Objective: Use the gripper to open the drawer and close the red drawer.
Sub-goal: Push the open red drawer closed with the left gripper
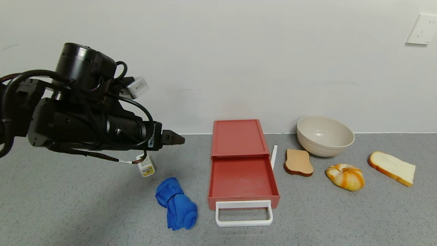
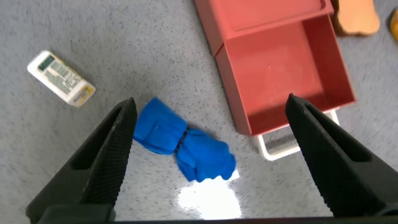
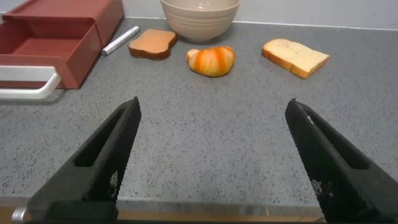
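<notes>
Red drawer (image 1: pixel 241 160) sits mid-counter, tray pulled out, empty. Looks like light, stiff, slick plastic, so the shell will likely skate if shoved off-axis. Push square on the white loop handle (image 1: pixel 244 213). Left gripper (image 2: pixel 211 158) hangs raised, left of it, above the blue cloth (image 1: pixel 175 203), fingers wide. Right gripper (image 3: pixel 211 155) raised, near counter edge, wide too.
</notes>
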You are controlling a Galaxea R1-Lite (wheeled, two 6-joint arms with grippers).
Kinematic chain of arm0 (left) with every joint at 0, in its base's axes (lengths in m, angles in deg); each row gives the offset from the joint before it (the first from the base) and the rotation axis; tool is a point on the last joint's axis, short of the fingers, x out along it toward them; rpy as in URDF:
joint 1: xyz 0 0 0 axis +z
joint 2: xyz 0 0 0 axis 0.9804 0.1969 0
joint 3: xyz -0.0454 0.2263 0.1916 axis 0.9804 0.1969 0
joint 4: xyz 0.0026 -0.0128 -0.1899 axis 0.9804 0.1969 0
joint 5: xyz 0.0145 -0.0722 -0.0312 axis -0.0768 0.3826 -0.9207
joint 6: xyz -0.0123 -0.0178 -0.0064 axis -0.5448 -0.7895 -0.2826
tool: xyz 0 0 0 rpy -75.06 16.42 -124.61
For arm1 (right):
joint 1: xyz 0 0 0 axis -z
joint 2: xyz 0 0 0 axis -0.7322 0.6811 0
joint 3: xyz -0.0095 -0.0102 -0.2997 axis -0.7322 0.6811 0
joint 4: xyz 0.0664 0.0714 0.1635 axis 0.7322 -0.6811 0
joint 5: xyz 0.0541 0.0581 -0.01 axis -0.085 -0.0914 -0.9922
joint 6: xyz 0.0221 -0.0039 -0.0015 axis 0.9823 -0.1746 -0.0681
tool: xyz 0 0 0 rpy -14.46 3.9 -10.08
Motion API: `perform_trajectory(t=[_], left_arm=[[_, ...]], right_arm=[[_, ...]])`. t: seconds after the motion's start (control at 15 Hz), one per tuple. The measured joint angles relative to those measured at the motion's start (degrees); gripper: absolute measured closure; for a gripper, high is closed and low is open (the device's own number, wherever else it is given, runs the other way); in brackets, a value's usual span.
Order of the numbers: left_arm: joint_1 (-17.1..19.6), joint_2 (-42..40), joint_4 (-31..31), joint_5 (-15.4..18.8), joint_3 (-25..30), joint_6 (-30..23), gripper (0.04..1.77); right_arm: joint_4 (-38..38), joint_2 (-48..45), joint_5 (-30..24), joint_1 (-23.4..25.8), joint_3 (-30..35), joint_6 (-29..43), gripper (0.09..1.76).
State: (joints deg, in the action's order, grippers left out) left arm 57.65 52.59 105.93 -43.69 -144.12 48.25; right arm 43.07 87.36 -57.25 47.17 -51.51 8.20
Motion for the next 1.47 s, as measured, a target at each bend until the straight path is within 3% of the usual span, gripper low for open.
perform_trajectory(t=[0.47,1.07,1.47], left_arm=[[-1.28,1.79,0.77,-9.68,-0.37,-11.74,0.09],[-4.3,1.99,2.5,-9.94,1.95,-13.31,0.09],[-11.95,2.32,4.9,-10.56,3.41,-19.76,0.09]], right_arm=[[0.0,0.0,-0.02,0.0,0.0,0.0,0.14],[0.0,-0.02,0.0,0.0,0.0,0.0,0.14],[0.0,-0.02,-0.02,0.0,0.0,0.0,0.14]])
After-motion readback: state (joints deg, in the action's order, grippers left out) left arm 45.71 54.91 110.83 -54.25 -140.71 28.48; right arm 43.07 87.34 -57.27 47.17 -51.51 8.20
